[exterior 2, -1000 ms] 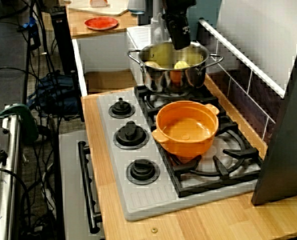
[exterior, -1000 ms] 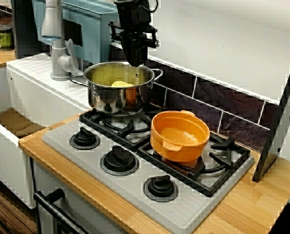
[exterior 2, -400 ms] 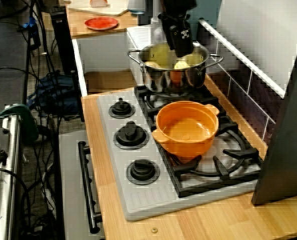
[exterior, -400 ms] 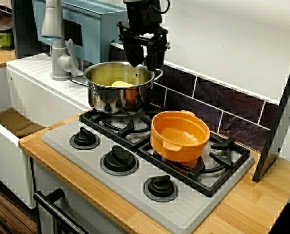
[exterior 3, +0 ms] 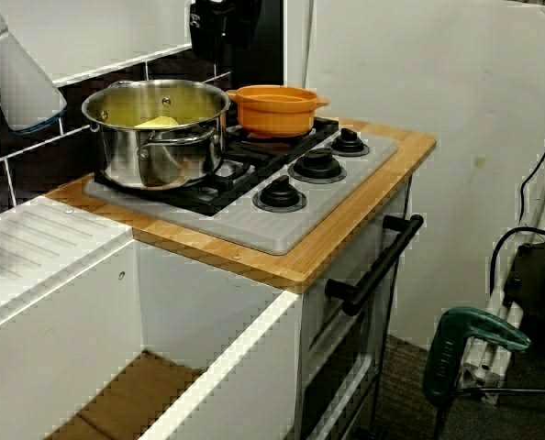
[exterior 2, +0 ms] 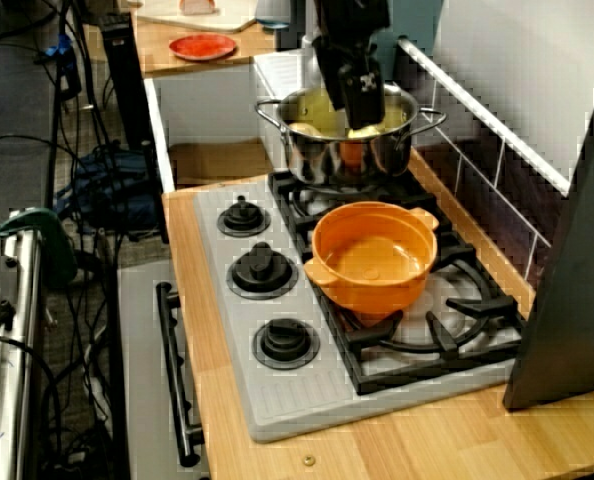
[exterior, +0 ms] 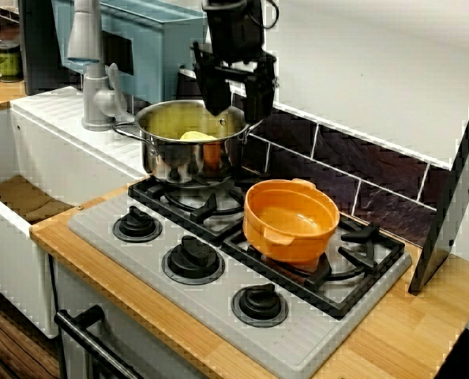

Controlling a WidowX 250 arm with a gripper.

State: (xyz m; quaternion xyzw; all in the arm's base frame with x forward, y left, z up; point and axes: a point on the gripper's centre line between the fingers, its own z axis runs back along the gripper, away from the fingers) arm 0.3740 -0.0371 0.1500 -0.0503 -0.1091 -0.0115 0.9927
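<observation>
View from the front: claw hung upright over the far rim of the steel pot, jaws spread, nothing between them. Yellow piece lay inside that pot. This part looked unfinished: piece not yet gripped, claw empty. Orange pot just beside, empty, untouched.

View from above: claw pointed straight down, tips about level with the pot's rim, above the yellow piece.

View from the side: only the dark arm showed behind the pot, jaws not made out. Stove top carried the lot.

text: none legible | jar label: too small | claw white mark: unreadable
</observation>
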